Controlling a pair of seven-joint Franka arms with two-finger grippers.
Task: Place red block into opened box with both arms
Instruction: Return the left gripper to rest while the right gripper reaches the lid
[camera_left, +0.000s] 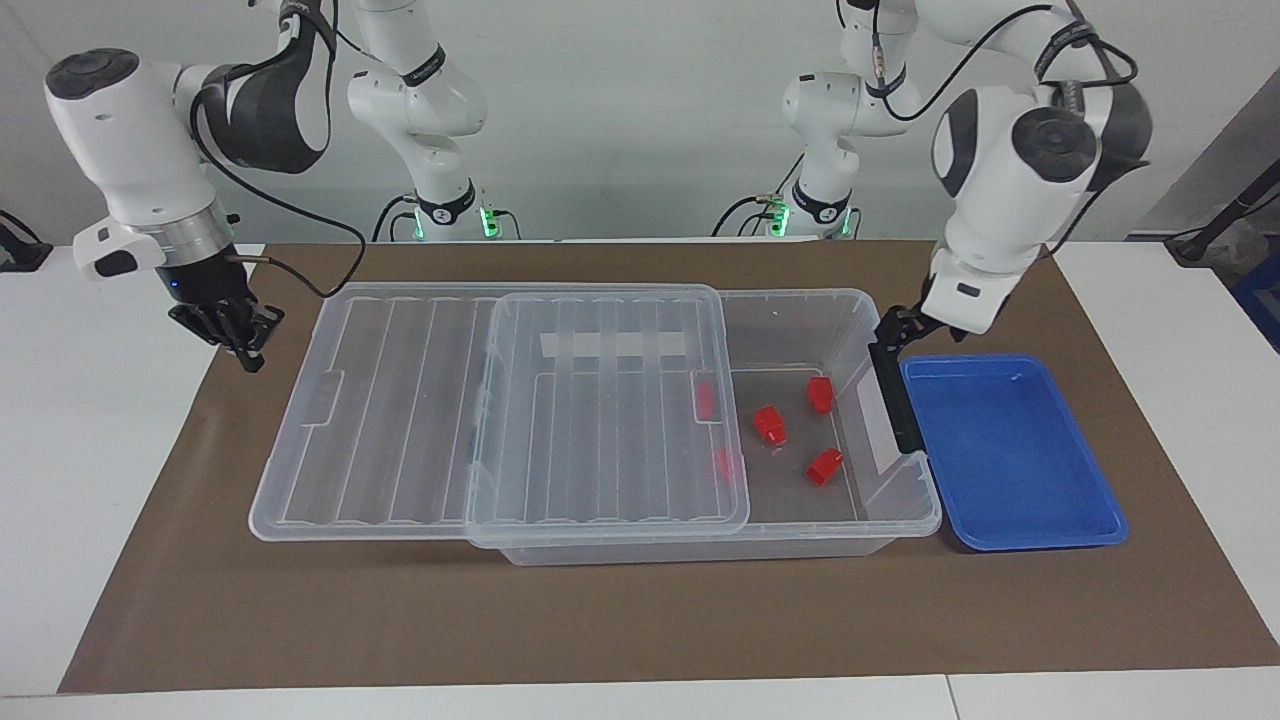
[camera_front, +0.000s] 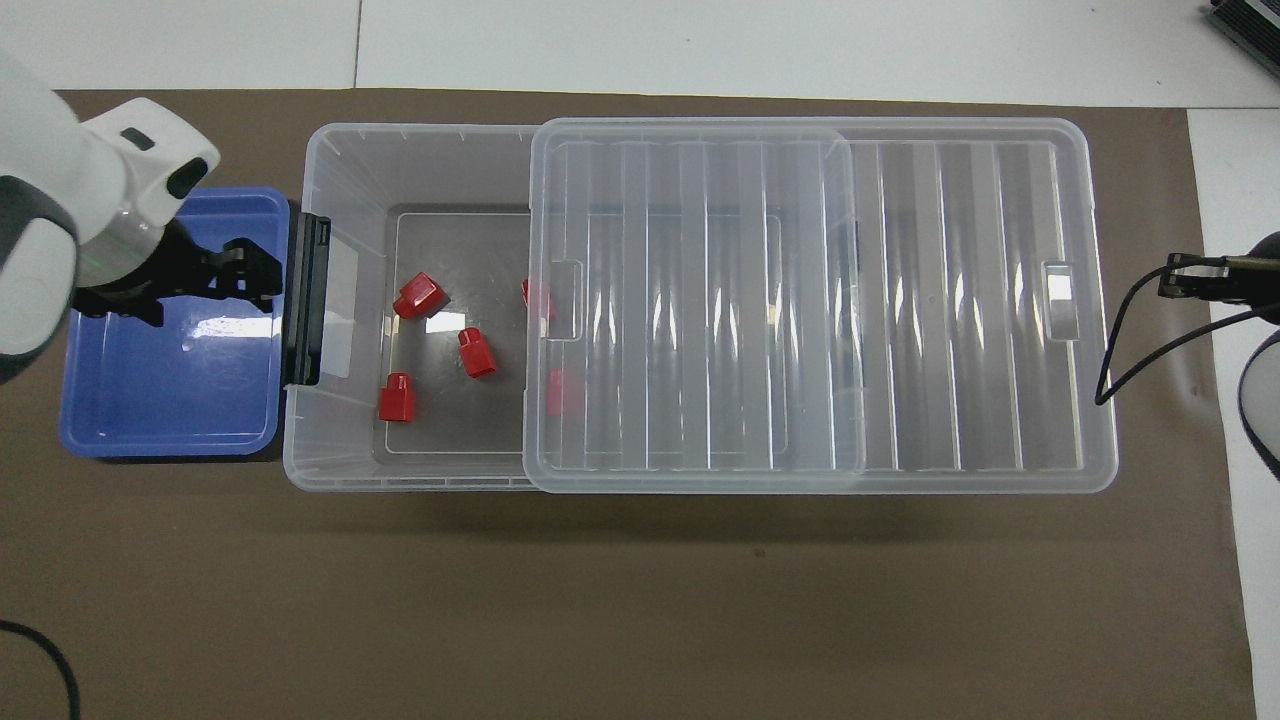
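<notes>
1. Five red pieces lie in the box (camera_left: 905, 505), all on its floor: three in the uncovered end toward the left arm's end of the table, two more seen through the lid (camera_left: 610, 410).
2. The red block (camera_left: 769, 425) (camera_front: 476, 352) sits in the middle of the open part, touching nothing; one red piece (camera_left: 820, 394) lies nearer the robots, another red piece (camera_left: 824, 466) farther from them.
3. The lid (clear, ribbed) rests slid toward the right arm's end, overhanging the box there and leaving the end with the black handle (camera_left: 893, 395) open.
4. The left gripper (camera_left: 893, 328) (camera_front: 262, 283) hangs over the blue tray (camera_left: 1040, 520), just beside the handle; its fingers are spread and hold nothing.
5. The right gripper (camera_left: 247, 352) is over the brown mat (camera_left: 600, 620), clear of the lid's end; its fingers are pressed together, empty.
6. The blue tray stands on the mat against the box's handle end.
</notes>
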